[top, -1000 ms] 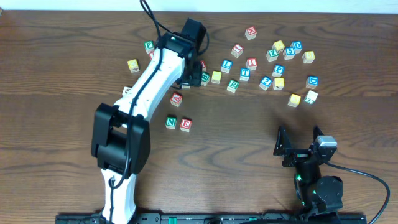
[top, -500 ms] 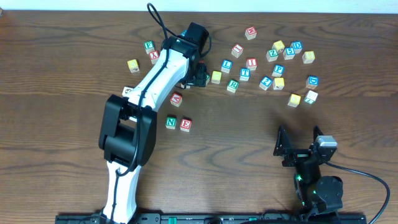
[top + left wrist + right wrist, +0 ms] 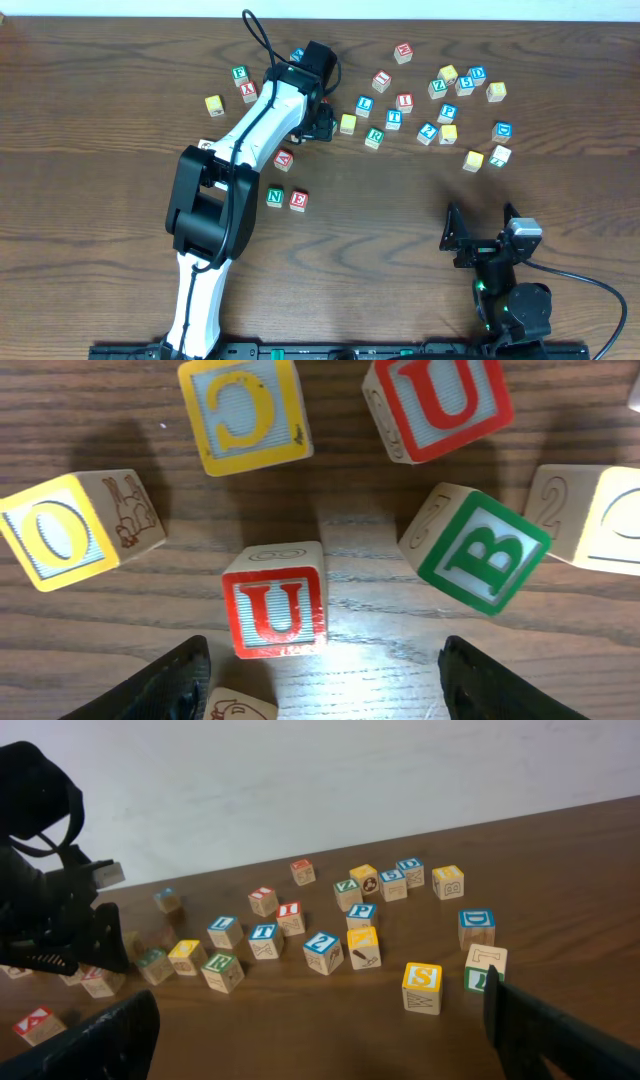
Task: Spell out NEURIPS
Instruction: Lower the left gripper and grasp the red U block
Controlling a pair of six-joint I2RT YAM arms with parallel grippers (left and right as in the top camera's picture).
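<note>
A green N cube and a red E cube sit side by side at mid-table. My left gripper hangs over the cluster at the back, open. A red U cube lies just ahead of its fingertips, a little left of centre and untouched. Another red U cube sits further off. To the right lie the green R, red I, blue P and yellow S. My right gripper rests open near the front edge, holding nothing.
Around the near U lie a yellow C cube, a yellow O cube and a green B cube. A cube with a drawing sits by the left finger. Several other letter cubes are scattered across the back right.
The left arm's elbow has swung to the right while its gripper stayed over the back cluster, opening slightly. The right arm has not moved.
</note>
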